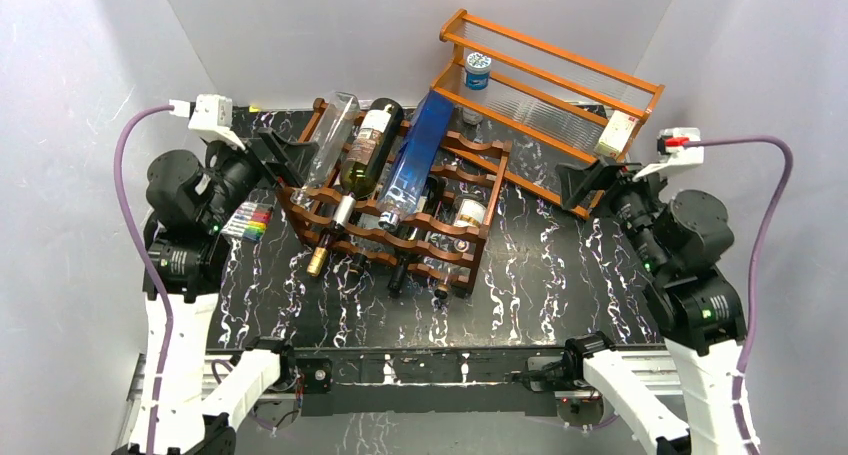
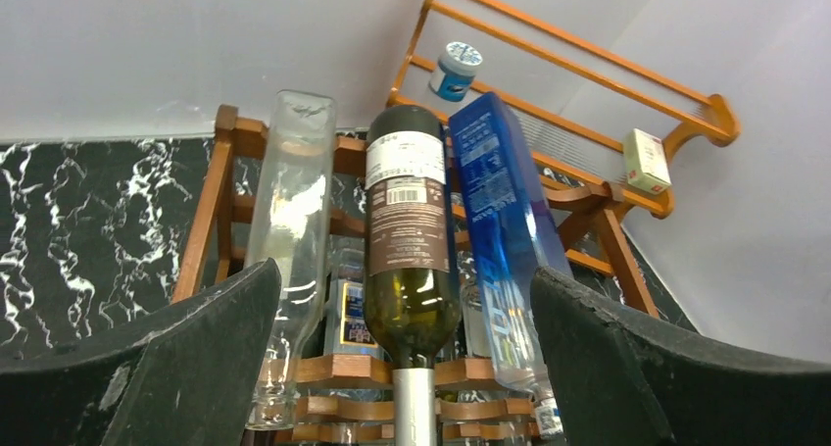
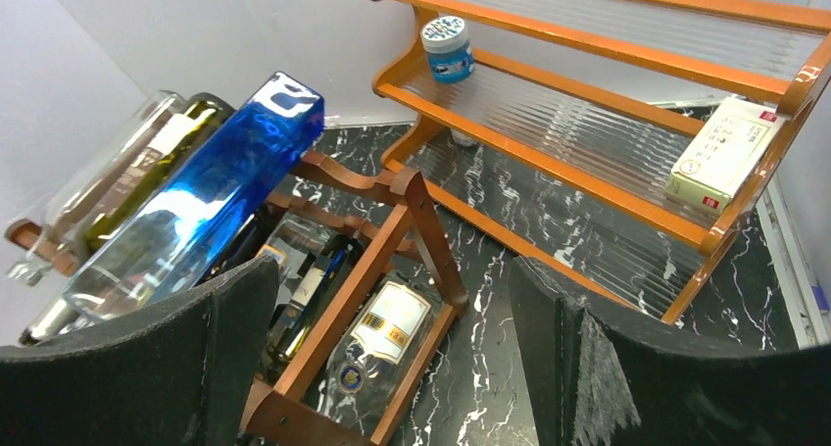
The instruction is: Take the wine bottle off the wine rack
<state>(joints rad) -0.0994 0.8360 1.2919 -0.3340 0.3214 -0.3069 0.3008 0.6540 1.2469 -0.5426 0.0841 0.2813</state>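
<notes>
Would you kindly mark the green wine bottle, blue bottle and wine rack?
green wine bottle [image 2: 407,216], left wrist view, label.
blue bottle [image 3: 211,186], right wrist view, mid-body.
wine rack [image 1: 480,147], top external view, back rail.

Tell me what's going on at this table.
Two robot arms are set to take a wine bottle off the wine rack, but neither holds anything yet. The left fingers are open and face the rack's top tier, where a clear bottle, a dark green wine bottle and a blue bottle lie side by side. The right fingers, open too, hang to the rack's right, near the orange shelf.
</notes>
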